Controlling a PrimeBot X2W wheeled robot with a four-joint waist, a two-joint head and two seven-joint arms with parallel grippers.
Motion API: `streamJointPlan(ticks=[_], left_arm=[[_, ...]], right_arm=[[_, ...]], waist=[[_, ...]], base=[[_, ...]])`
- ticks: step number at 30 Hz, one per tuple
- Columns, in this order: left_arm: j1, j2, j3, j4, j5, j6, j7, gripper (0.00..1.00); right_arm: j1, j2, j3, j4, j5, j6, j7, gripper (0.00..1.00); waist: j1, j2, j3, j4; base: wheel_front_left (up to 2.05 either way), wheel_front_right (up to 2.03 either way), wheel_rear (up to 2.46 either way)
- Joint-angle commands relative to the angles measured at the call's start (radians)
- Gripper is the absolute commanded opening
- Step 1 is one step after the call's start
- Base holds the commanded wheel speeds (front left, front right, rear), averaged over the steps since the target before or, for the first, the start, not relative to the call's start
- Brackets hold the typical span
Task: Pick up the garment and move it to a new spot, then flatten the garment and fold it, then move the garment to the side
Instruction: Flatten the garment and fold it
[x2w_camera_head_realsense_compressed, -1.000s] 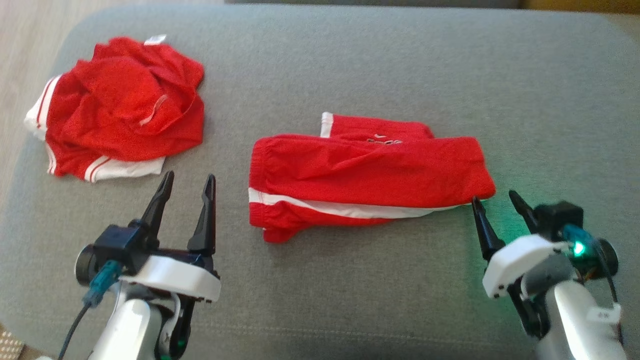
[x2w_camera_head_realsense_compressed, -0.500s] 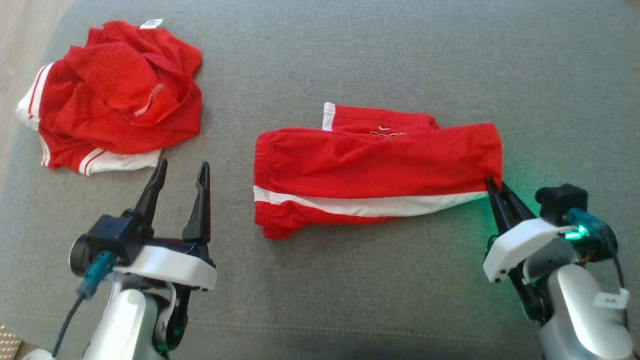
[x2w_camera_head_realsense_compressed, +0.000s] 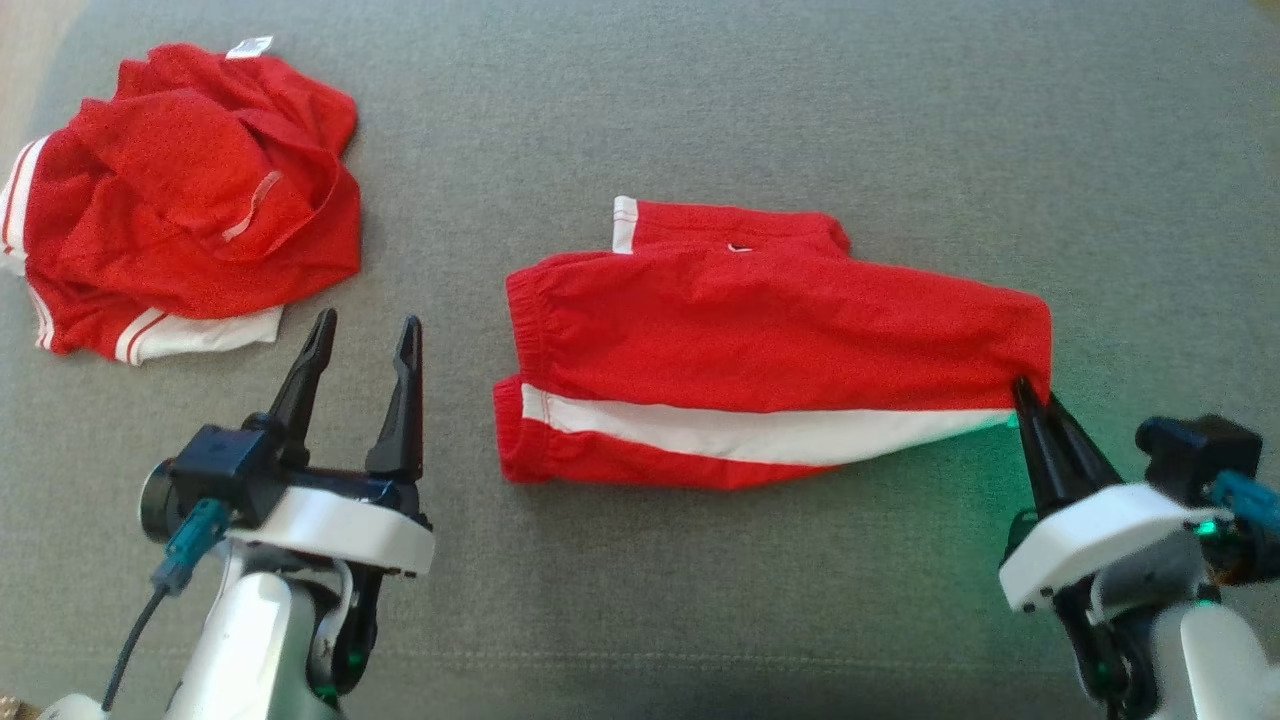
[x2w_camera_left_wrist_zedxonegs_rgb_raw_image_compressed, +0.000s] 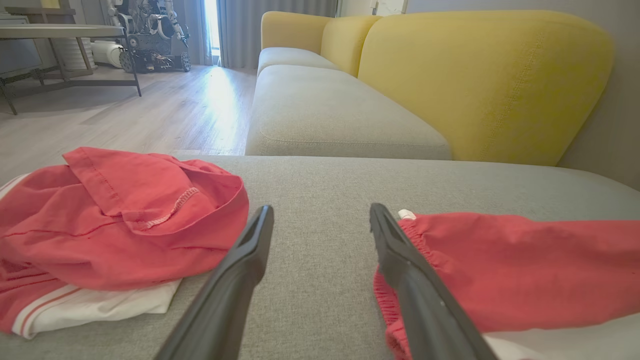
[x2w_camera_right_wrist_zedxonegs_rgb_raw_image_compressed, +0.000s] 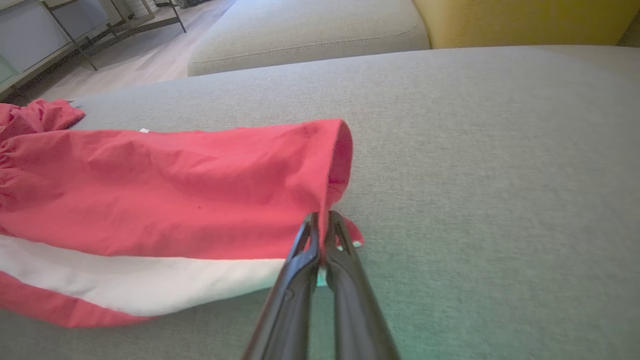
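Folded lengthwise on the grey cushion (x2w_camera_head_realsense_compressed: 800, 120): red shorts (x2w_camera_head_realsense_compressed: 760, 340), white side stripe along the near edge, elastic waistband to the left, right hem corner pinched and lifted.

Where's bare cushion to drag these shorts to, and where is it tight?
Bare grey cushion beyond and to the right of the folded shorts, which the right gripper pinches at the hem; also the strip in front of them. Crowded on the left: crumpled red garment and open left gripper.
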Motion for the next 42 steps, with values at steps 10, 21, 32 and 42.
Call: streamJointPlan(ticks=[10, 21, 32, 42], left_arm=[[-0.096, -0.025, 0.041, -0.021, 0.021, -0.038, -0.012, 1.0], [-0.117, -0.054, 0.053, -0.002, 0.036, -0.062, -0.012, 1.0], [-0.054, -0.05, 0.1, 0.004, 0.056, -0.062, -0.012, 1.0], [0.026, -0.034, 0.111, 0.015, 0.066, -0.053, -0.009, 1.0]], right_arm=[[-0.226, 0.007, 0.034, 0.046, 0.034, -0.001, 0.036, 0.0], [-0.337, 0.0, 0.009, 0.258, 0.027, -0.001, -0.033, 1.0], [-0.175, 0.008, 0.016, 0.081, 0.027, -0.001, -0.152, 1.0], [-0.074, 0.01, 0.052, -0.06, -0.041, -0.001, -0.165, 1.0]], waist=[[0.0, 0.0, 0.077, 0.083], [0.0, 0.0, 0.095, 0.117], [0.0, 0.0, 0.016, 0.027], [0.0, 0.0, -0.074, -0.026]], base=[[0.0, 0.0, 0.0], [0.0, 0.0, 0.0], [0.0, 0.0, 0.0], [0.0, 0.0, 0.0]])
